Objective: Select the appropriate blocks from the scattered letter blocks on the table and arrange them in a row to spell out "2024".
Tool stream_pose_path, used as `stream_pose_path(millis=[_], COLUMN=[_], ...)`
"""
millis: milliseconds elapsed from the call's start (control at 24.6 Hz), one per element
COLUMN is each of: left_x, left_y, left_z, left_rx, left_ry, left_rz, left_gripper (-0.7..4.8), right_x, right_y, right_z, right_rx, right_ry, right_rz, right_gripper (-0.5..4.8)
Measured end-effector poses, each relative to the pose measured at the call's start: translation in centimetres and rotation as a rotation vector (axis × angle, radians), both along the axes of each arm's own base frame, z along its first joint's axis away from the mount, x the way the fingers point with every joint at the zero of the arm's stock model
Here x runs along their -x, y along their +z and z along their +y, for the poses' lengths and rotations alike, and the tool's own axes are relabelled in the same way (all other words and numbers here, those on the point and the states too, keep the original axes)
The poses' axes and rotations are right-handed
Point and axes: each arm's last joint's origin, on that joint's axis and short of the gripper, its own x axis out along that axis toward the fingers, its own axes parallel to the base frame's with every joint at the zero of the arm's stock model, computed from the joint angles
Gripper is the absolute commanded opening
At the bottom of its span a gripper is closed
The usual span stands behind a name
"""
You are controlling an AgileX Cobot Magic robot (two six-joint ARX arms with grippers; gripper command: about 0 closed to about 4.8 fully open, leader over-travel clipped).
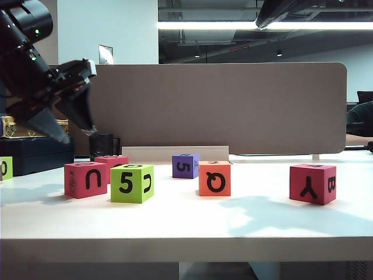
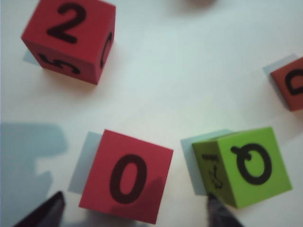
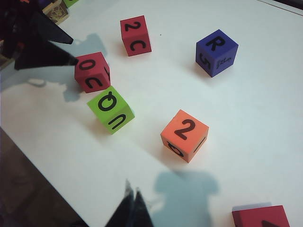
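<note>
The scattered letter blocks stand apart on the table (image 1: 192, 224). In the exterior view, left to right: a pink-red block showing U (image 1: 85, 179) with another pink-red one (image 1: 112, 161) just behind it, a lime-green block showing 5 (image 1: 132, 183), a purple block showing 5 (image 1: 185, 165) further back, an orange block showing Q (image 1: 214, 178) and, well apart on the right, a pink-red block showing Y and B (image 1: 313, 183). With another green one at the far left edge, that makes seven: three pink-red, two green, one each of orange and purple. The left gripper (image 1: 70, 129) hangs above the U block with its jaws spread and empty, probably lined up to take it; the right arm shows at the top right. The left wrist view looks straight down on that block, whose top reads 0 (image 2: 126, 176), framed between the two fingertips (image 2: 45, 213), with the 2-topped pink-red block (image 2: 69, 39) beyond and the green one (image 2: 244, 166) just beside. The right wrist view shows the right gripper (image 3: 131, 208) pinched shut, holding nothing, above the table's near edge, the orange block with 2 on top (image 3: 184, 135) being nearest.
</note>
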Motion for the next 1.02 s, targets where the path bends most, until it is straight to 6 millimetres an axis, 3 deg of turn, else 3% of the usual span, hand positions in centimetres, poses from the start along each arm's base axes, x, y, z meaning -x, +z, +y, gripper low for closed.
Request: stream_pose_path(millis=[203, 488, 692, 895, 1017], left_x=[0.1, 0.0, -1.4, -3.7, -3.6], left_y=[-0.8, -0.7, -0.5, -1.2, -1.7], left_z=[-0.9, -1.6, -1.8, -2.3, -2.3], left_rx=[-0.080, -0.169, -0.199, -0.226, -0.243], left_ry=[-0.067, -0.079, -0.076, -0.096, -0.117], left_rz=[0.011, -0.046, -0.053, 0.087, 0.145], left_gripper=[4.37, 4.37, 4.37, 4.36, 4.35], right_x=[-0.3, -0.5, -0.5, -0.5, -0.5], right_y=[0.0, -0.1, -0.1, -0.1, -0.2], right_z=[0.2, 0.3, 0.3, 0.3, 0.3], right_rx=[0.003, 0.006, 0.005, 0.013, 0.018], right_ry=[0.002, 0.004, 0.005, 0.012, 0.012], right_rz=[0.000, 0.001, 0.000, -0.007, -0.002], right_gripper=[-0.04, -0.04, -0.04, -0.04, -0.04])
